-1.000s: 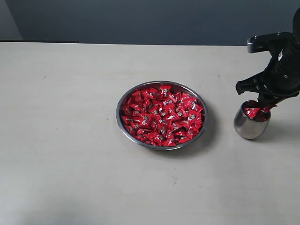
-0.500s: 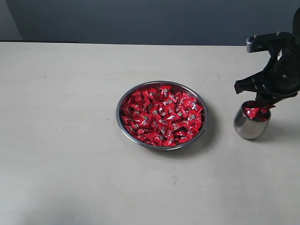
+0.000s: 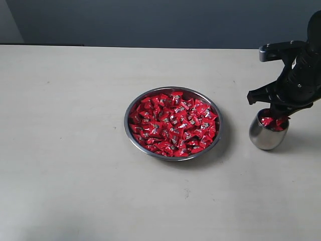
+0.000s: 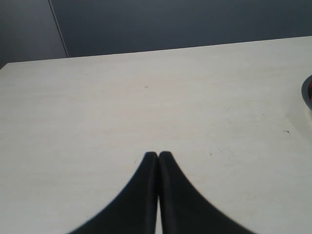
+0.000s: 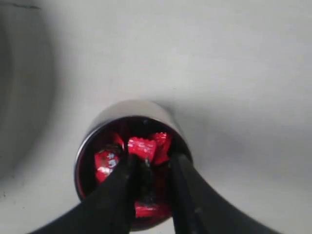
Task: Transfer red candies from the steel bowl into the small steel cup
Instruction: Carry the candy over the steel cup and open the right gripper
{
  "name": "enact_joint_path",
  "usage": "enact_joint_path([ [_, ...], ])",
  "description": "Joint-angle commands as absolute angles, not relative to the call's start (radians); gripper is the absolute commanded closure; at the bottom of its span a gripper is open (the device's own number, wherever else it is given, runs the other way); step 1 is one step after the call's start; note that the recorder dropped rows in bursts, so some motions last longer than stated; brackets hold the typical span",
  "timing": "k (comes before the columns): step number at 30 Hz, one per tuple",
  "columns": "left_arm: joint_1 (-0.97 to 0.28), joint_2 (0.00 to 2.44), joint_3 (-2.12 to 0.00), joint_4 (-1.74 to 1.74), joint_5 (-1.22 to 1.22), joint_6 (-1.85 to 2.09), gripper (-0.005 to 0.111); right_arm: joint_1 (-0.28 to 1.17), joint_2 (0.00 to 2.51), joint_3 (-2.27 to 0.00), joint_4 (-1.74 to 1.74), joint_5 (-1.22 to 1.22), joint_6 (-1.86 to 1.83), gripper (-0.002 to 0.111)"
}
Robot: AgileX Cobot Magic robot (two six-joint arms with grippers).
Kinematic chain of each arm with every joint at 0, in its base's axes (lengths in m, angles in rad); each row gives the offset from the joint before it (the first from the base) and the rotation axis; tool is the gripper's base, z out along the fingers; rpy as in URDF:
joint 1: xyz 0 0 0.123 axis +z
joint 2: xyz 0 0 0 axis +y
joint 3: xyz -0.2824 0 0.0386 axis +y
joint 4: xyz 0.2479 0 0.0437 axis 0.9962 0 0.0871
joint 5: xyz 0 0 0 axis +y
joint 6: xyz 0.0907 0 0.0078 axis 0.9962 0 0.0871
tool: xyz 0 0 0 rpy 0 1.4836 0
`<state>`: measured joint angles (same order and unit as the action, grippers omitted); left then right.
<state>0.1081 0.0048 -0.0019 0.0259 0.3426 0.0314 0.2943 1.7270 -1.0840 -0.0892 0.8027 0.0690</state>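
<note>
The steel bowl sits mid-table, heaped with red candies. To its right stands the small steel cup with a few red candies inside. My right gripper hangs just over the cup's mouth. In the right wrist view the right gripper is open: its two fingers stand apart at the cup's opening and a red candy is still between them. The left gripper is shut and empty over bare table; it does not show in the exterior view.
The pale table runs wide to the left and front of the bowl. A dark wall backs the far edge. The bowl's rim just shows at the edge of the left wrist view.
The right arm has dipped a little and drifted slightly left over the cup. Bowl, cup and candies have stayed put.
</note>
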Motion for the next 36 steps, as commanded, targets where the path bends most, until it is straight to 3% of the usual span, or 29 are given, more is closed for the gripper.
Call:
enact_joint_path([
  [1, 0.108, 0.000, 0.000, 0.027, 0.334, 0.029, 0.106, 0.290, 1.722, -1.082, -0.078, 0.799, 0.056, 0.083],
  [17, 0.108, 0.000, 0.000, 0.027, 0.334, 0.029, 0.106, 0.290, 1.702, -1.082, -0.078, 0.818, 0.052, 0.083],
  [19, 0.108, 0.000, 0.000, 0.027, 0.334, 0.029, 0.106, 0.290, 1.702, -1.082, -0.076, 0.818, 0.045, 0.080],
  [23, 0.108, 0.000, 0.000, 0.027, 0.334, 0.029, 0.106, 0.290, 1.702, -1.082, -0.076, 0.818, 0.030, 0.062],
  [36, 0.108, 0.000, 0.000, 0.027, 0.334, 0.029, 0.106, 0.290, 1.697, -1.094, -0.065, 0.835, 0.030, 0.064],
])
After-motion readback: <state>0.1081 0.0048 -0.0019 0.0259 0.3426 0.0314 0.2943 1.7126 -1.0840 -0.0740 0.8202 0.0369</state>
